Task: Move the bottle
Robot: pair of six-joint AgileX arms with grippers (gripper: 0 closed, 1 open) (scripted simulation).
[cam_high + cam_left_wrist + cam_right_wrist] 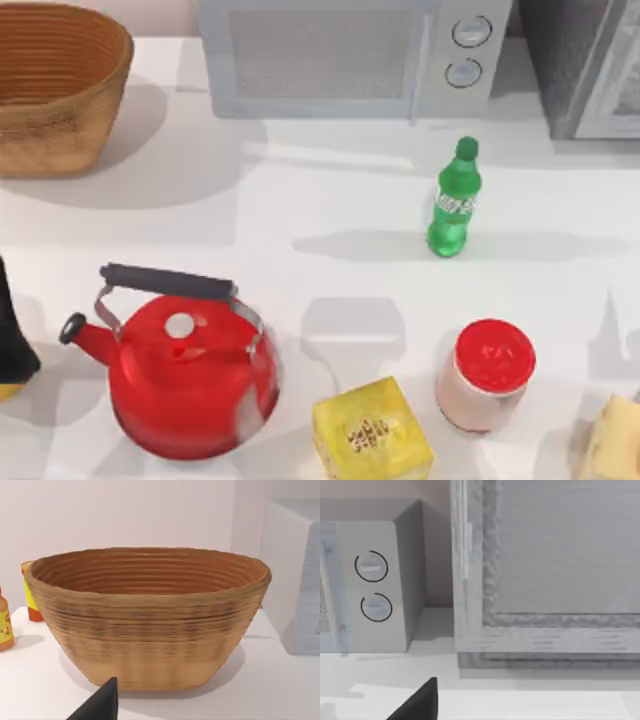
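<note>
Along the near edge of the white table (330, 200), a yellow box (372, 432) and a pale object (612, 440) at the right corner are cut off by the frame. A red kettle (185, 375) stands near left, and a pinkish jar with a red lid (487, 375) sits right of the box. Farther back, right of centre, the bottle (455, 200) stands upright and free, in front of the microwave (340, 55). A woven basket (55, 85) sits far left. A dark tip of the left gripper (100, 705) and of the right gripper (420, 702) shows; whether either is spread or closed cannot be told.
</note>
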